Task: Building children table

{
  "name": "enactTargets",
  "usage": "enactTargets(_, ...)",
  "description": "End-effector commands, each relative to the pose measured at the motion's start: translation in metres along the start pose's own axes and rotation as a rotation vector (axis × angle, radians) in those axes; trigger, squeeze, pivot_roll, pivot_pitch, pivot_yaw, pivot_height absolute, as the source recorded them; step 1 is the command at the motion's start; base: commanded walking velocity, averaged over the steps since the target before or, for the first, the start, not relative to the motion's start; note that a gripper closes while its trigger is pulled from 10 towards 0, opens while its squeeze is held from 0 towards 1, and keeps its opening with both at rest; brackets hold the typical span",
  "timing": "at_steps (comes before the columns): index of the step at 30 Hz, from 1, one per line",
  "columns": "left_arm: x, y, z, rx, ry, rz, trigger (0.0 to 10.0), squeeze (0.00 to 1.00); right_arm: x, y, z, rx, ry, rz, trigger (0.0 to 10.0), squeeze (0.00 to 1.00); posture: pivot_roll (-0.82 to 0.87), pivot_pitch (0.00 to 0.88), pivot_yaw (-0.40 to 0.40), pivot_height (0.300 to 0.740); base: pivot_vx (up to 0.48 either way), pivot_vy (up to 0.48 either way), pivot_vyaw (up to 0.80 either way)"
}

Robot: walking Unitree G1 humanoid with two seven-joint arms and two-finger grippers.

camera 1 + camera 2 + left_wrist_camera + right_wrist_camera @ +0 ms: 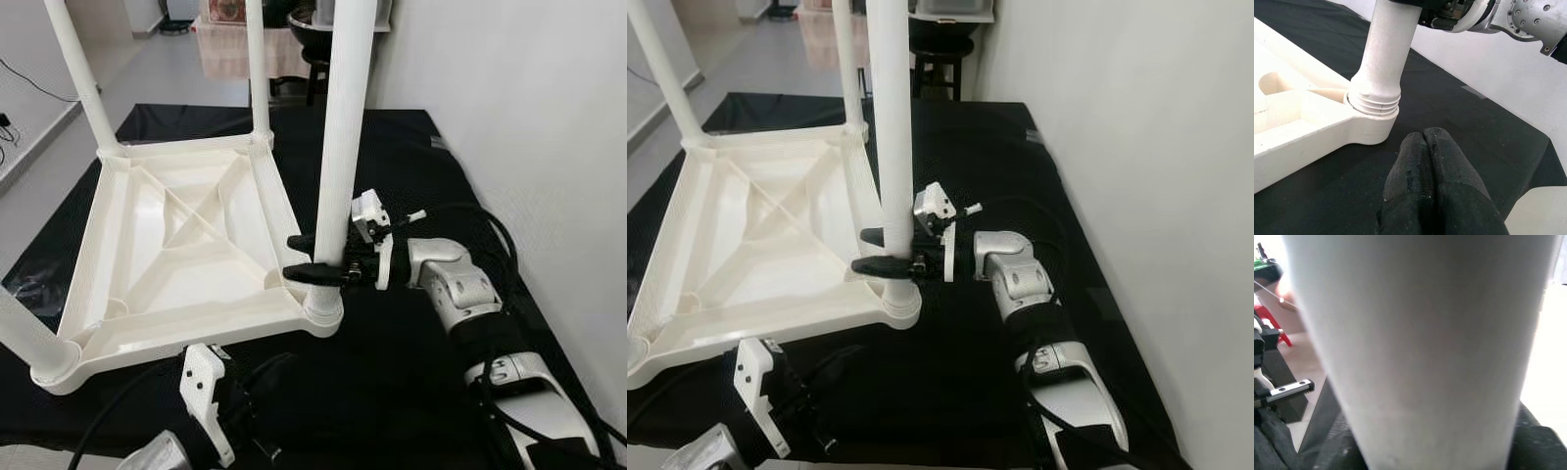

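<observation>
Nearest to my head camera, at 7 o'clock, is my left gripper (1422, 161); its two black fingers are pressed together with nothing between them, and it hovers over the black cloth (392, 362) just beside the table corner. The white plastic children table (186, 255) lies upside down on this cloth, from 9 o'clock to the centre. Its legs stand upward at the corners. At the centre, my right gripper (312, 257) comes from 3 o'clock and is clamped around the near right leg (343, 147), one finger on each side, just above the corner socket (321, 308). At 12 o'clock, beyond the cloth, stands a dark stool (315, 39).
</observation>
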State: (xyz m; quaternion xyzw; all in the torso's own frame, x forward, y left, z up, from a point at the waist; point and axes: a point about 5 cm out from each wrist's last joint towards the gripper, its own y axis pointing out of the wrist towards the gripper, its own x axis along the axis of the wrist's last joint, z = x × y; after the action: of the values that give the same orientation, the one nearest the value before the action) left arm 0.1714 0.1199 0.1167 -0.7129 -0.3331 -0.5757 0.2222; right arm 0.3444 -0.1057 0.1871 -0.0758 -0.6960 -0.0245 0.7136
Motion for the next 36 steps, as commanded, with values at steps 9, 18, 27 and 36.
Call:
enactTargets(9,-0.003,-0.001,-0.001,0.006,-0.007,0.008,10.0,0.0,-0.026,-0.014,0.008,-0.1,0.022,0.055,0.0,0.0,0.07,0.047,-0.07,0.74,0.0,0.0,0.0)
enactTargets(18,0.0,-0.006,0.001,0.005,-0.005,0.013,10.0,0.0,-0.079,0.007,0.063,-0.867,0.096,0.201,0.0,0.0,0.04,0.072,-0.032,0.74,0.0,0.0,0.0)
enactTargets(27,-0.001,-0.005,0.0,-0.01,-0.012,0.023,10.0,0.0,-0.07,0.027,0.063,-0.589,0.072,0.2,9.7,0.0,0.06,0.065,-0.04,0.74,0.0,0.0,0.0)
enactTargets(36,-0.002,-0.002,0.0,-0.018,-0.018,0.021,10.0,0.0,-0.017,0.022,0.053,-0.22,-0.039,-0.008,10.0,0.0,0.07,0.043,-0.046,0.74,0.0,0.0,0.0)
